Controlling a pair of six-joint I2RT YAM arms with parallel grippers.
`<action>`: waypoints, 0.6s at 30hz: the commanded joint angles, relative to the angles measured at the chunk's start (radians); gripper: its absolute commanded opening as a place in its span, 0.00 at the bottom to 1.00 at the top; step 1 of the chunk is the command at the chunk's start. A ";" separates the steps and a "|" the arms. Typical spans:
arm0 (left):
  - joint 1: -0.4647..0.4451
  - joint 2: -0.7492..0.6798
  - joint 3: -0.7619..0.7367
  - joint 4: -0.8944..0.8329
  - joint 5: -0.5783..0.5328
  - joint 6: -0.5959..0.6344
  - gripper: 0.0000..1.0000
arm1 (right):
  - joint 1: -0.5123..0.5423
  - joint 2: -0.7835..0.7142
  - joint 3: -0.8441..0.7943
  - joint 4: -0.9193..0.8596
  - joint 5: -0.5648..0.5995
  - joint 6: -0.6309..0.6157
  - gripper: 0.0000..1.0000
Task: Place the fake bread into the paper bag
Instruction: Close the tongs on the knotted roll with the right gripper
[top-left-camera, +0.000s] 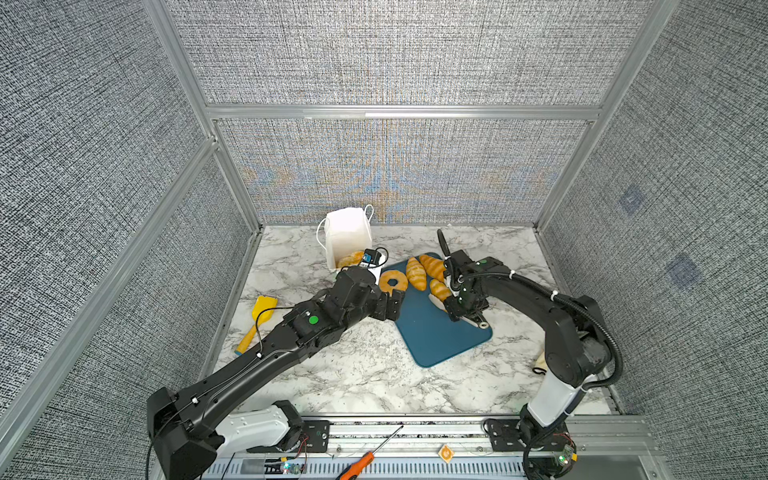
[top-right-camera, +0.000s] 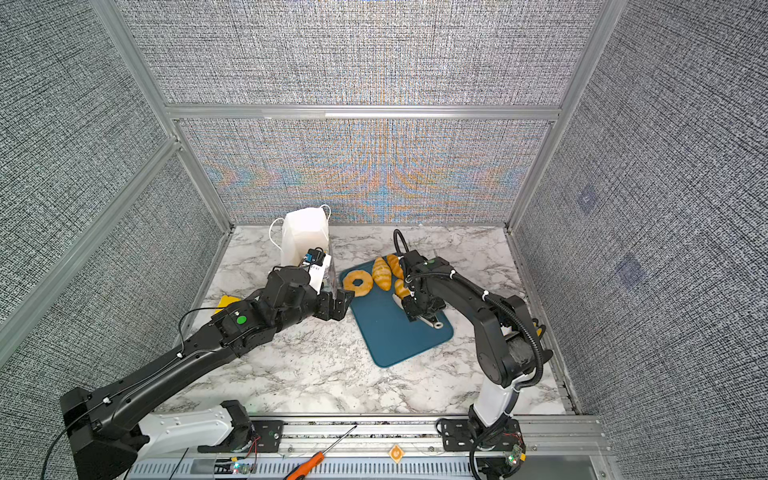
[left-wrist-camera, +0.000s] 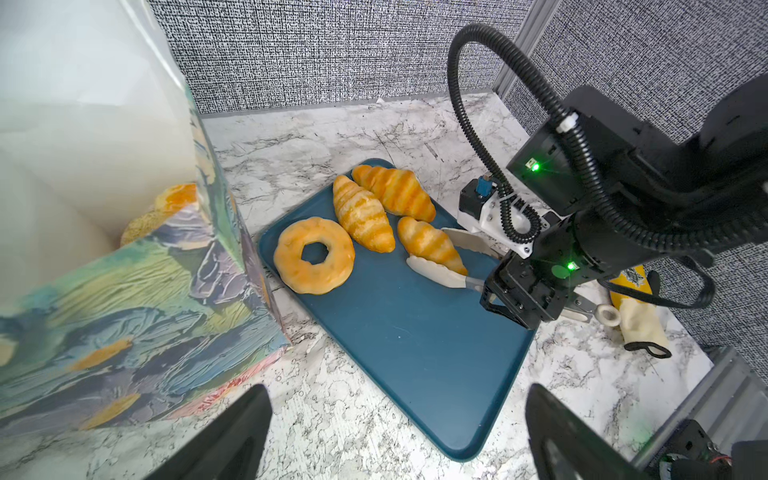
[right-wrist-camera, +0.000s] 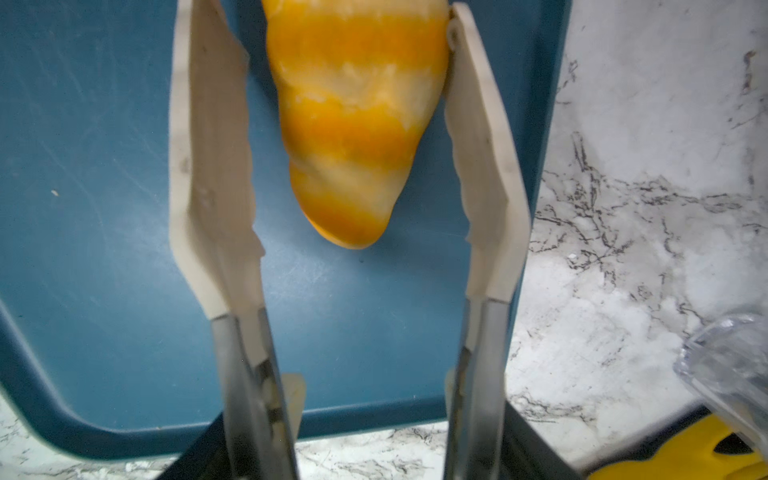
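The paper bag (top-left-camera: 348, 235) (top-right-camera: 304, 237) stands open at the back left, and its floral side (left-wrist-camera: 124, 291) shows in the left wrist view. Fake bread (top-left-camera: 351, 258) (left-wrist-camera: 174, 199) lies inside it. On the blue tray (top-left-camera: 436, 340) (left-wrist-camera: 415, 332) lie a ring doughnut (top-left-camera: 392, 282) (left-wrist-camera: 313, 255) and three croissants (top-left-camera: 415, 273) (left-wrist-camera: 395, 193). My right gripper (top-left-camera: 461, 309) (right-wrist-camera: 370, 461) holds cream-tipped tongs (left-wrist-camera: 436, 272) (right-wrist-camera: 212, 166), still partly open. The tongs straddle the nearest croissant (left-wrist-camera: 432, 245) (right-wrist-camera: 353, 124), one tip touching it. My left gripper (top-left-camera: 389, 305) (left-wrist-camera: 399, 432) hangs open and empty between bag and tray.
A yellow spatula (top-left-camera: 257, 320) lies at the left edge of the marble table. An orange-handled screwdriver (top-left-camera: 365, 457) rests on the front rail. A cream and yellow mitt (left-wrist-camera: 640, 320) lies by the right wall. Grey panels close in three sides.
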 joint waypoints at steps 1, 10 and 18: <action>-0.001 -0.004 -0.002 0.009 -0.009 -0.006 0.97 | 0.006 0.009 0.019 -0.017 0.023 -0.009 0.67; 0.000 -0.019 -0.007 -0.001 -0.027 -0.004 0.97 | 0.021 0.007 0.021 -0.041 0.052 -0.023 0.53; 0.000 -0.045 -0.021 0.006 -0.036 -0.003 0.97 | 0.021 -0.032 0.013 -0.039 0.005 -0.017 0.47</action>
